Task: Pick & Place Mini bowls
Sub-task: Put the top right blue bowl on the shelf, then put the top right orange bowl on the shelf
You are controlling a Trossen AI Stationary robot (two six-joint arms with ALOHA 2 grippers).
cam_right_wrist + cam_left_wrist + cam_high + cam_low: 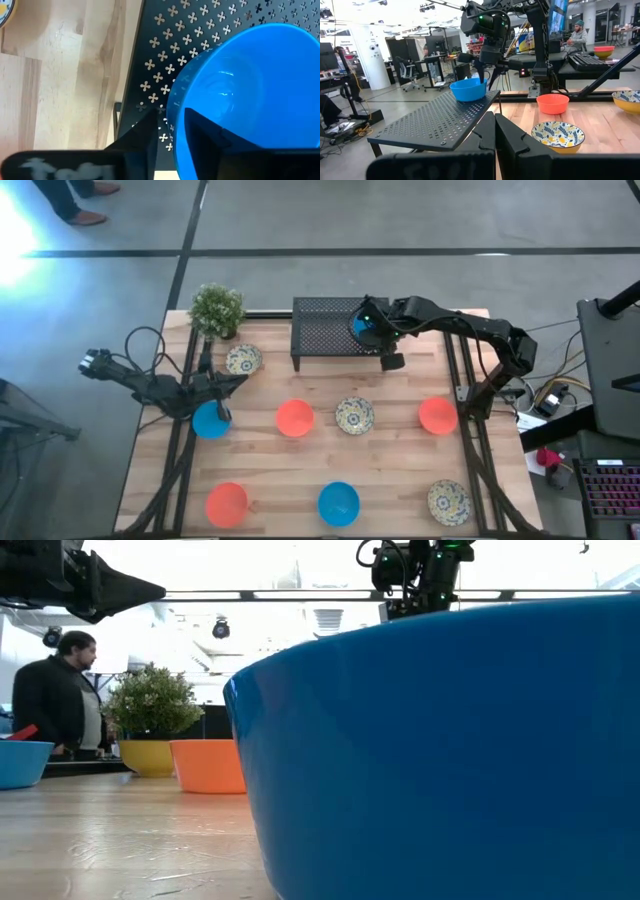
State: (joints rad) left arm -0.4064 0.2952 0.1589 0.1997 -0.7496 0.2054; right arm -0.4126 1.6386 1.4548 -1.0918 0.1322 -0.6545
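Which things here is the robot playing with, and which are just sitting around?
For the job:
- blue bowl on the rack, right pincer around its rim
- the other mini bowls on the table

Just lying about:
- black rack
- potted plant

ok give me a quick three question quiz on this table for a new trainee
1. True or false: a blue bowl sits on the black mesh rack.
2. How many mini bowls are on the wooden table itself, off the rack?
3. Which gripper is at the bowl on the rack?
A. the left gripper
B. the right gripper
C. neither

Key
1. True. The left wrist view shows it resting on the rack's top near the edge.
2. Eight: three orange-red, two blue, three cream patterned.
3. B. Its fingers straddle the bowl's rim, one inside and one outside, while the left gripper is shut beside the blue bowl on the table's left.
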